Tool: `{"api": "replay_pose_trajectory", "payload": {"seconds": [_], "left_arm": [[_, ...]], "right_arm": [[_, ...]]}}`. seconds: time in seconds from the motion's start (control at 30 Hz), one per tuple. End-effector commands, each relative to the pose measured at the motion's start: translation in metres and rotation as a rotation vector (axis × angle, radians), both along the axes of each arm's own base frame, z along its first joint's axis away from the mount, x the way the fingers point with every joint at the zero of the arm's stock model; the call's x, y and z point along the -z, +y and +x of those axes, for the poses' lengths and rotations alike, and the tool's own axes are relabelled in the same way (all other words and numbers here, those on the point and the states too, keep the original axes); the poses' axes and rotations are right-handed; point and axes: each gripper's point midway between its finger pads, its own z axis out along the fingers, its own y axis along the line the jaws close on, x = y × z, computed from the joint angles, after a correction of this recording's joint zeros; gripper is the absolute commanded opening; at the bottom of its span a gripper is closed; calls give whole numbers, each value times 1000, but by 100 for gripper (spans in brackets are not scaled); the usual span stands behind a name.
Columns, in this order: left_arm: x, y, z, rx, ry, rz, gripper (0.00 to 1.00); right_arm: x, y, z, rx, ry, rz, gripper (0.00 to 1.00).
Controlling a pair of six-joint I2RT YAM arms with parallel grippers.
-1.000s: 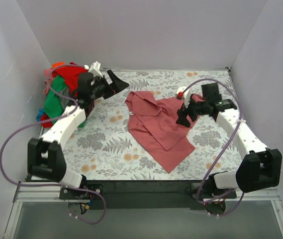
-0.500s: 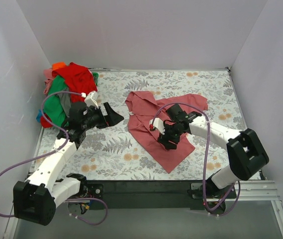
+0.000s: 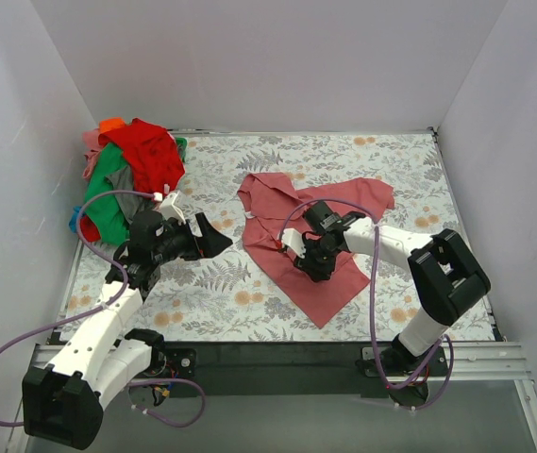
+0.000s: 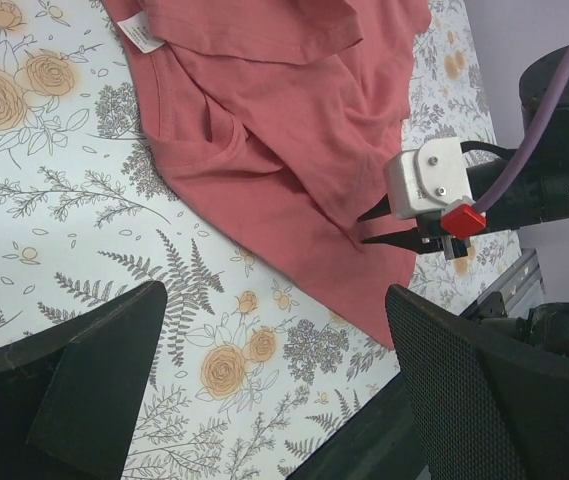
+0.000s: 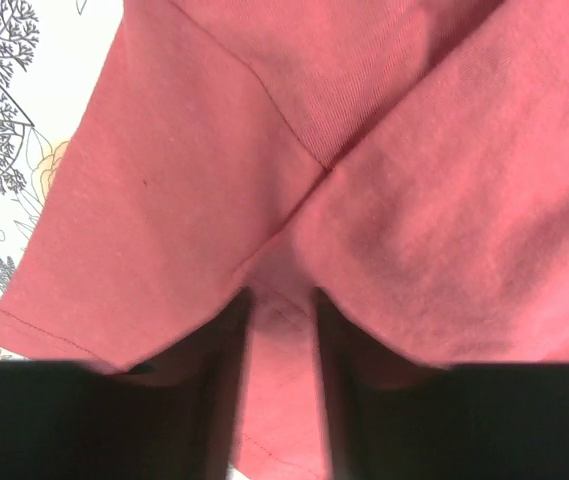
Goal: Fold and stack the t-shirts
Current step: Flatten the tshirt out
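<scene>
A salmon-pink t-shirt [image 3: 277,212] lies crumpled and spread on the floral cover, its white neck tag [image 4: 141,33] at the far left. My right gripper [image 3: 304,262] presses down into its middle. In the right wrist view the jaws [image 5: 281,300] stand narrow but still apart, open, with a strip of the pink cloth [image 5: 414,200] between them and cloth bulging on both sides. My left gripper [image 3: 219,238] hovers wide open over the bare cover, left of the shirt [image 4: 264,150], holding nothing. The left wrist view also shows the right gripper [image 4: 362,228] on the shirt.
A heap of red, green, orange and pink t-shirts [image 3: 126,170] sits in the back left corner against the wall. White walls close in three sides. The table's dark front edge [image 3: 277,354] runs along the near side, by the arm bases.
The right arm swung in from the right and dropped onto the shirt's middle, its jaws narrowing. The left arm drew back from the heap toward the near left, still open.
</scene>
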Motion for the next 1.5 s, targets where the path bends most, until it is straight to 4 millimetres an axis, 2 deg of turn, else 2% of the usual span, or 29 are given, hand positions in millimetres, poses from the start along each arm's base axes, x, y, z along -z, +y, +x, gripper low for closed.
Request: {"api": "replay_pose_trajectory", "payload": {"seconds": [0.0,0.07,0.1,0.13,0.27,0.4,0.47,0.53,0.67,0.83,0.93,0.97,1.07,1.33,1.47], "left_arm": [[-6,0,0,13,-33,5,91],[-6,-1,0,18,-33,3,91],[-7,-1,0,19,-36,2,91],[-6,-1,0,20,-32,1,91],[-9,-2,-1,29,-40,-6,91],[-7,-3,-1,34,-37,-9,91],[-7,-4,-1,37,-33,-10,91],[-6,-4,-2,35,-31,-10,91],[-9,-4,-2,36,-43,-11,91],[-11,-5,-3,48,-49,-16,91],[-12,-6,-3,51,-52,-20,91],[-12,-6,-4,57,-52,-22,91],[-17,-13,-10,105,-69,-50,91],[-20,-28,-25,230,-55,-121,91],[-15,-33,-27,257,-11,-148,88]], "right_arm": [[-6,11,5,-9,-5,17,32],[-8,12,5,-10,-4,20,19],[-9,11,5,-8,-3,19,5],[-11,12,6,-10,-5,21,1],[-25,16,8,-15,-28,52,4],[-33,24,-4,-47,23,99,31],[-27,25,-11,-67,42,82,37],[-19,25,-14,-83,37,47,38],[-4,22,-7,-63,2,-30,40],[0,17,1,-50,-50,-86,34],[0,15,1,-48,-61,-93,20],[0,14,1,-48,-62,-95,11],[-7,16,1,-49,-73,-78,1],[-41,14,4,-51,-127,-10,1],[-66,0,28,15,-209,12,1]]}}
